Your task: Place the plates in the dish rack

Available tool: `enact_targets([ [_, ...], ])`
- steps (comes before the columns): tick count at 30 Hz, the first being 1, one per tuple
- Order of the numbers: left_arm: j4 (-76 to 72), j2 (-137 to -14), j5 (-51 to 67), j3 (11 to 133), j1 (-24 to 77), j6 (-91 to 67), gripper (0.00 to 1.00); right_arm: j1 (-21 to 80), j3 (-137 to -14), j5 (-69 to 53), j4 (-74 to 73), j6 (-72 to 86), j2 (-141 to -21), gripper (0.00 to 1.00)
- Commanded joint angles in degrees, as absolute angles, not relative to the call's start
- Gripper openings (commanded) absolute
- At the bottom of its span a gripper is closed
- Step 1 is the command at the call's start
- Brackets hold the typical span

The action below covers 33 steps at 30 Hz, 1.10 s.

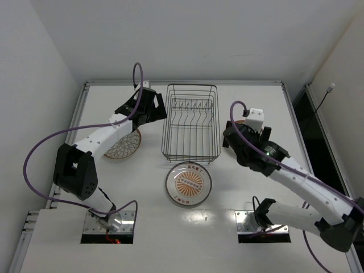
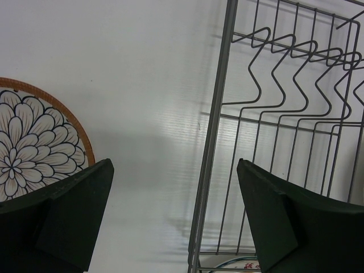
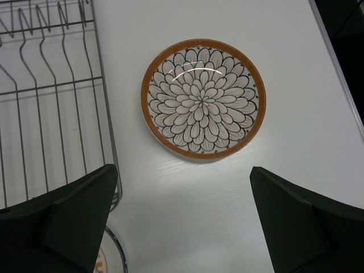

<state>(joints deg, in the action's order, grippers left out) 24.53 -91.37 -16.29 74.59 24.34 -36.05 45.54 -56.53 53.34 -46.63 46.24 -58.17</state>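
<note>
Hidden: from overhead, the right arm (image 1: 296,179) covers nearly all of the right petal plate (image 3: 203,98). The left arm (image 1: 102,136) crosses one edge of the left petal plate (image 1: 122,145).
Cut off: the left wrist view crops the left petal plate at the frame edge and behind a finger. The sunburst plate (image 1: 189,183) is only a sliver at the bottom of both wrist views.
Right wrist only: the right petal plate shows whole, flat on the table (image 3: 296,142), ahead of the right claw (image 3: 185,222) and just beside the dish rack (image 1: 190,122).
Overhead only: the sunburst plate shows whole, just outside the rack's near end, behind and between both claws.
Left claw (image 2: 173,216): spread wide, holding nothing. The rack's side rail runs ahead of it, and the plate lies off its other finger.
Right claw: spread wide, holding nothing.
Arm pose: the left arm is stretched forward to the rack's far left corner. The right arm is bent, with its wrist at the rack's right side.
</note>
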Motion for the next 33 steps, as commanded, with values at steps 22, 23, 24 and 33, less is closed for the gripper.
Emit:
enact_targets([
  [22,22.85,-90.88,-16.79,74.18,24.17,-35.07,0.88,-24.34,-35.78,-24.06,-19.17,37.61,-68.1,1.0],
  [23,22.85,-90.88,-16.79,74.18,24.17,-35.07,0.88,-25.74,-35.77,-25.39,-18.29,37.62,-69.33,1.0],
  [24,22.85,-90.88,-16.18,74.18,24.17,-35.07,0.88,-26.27,-35.16,-26.71,-17.24,38.4,-70.82,1.0],
  [33,22.85,-90.88,-16.17,74.18,24.17,-35.07,0.89,-27.16,-31.2,-33.93,0.08,47.45,-88.13,0.72],
])
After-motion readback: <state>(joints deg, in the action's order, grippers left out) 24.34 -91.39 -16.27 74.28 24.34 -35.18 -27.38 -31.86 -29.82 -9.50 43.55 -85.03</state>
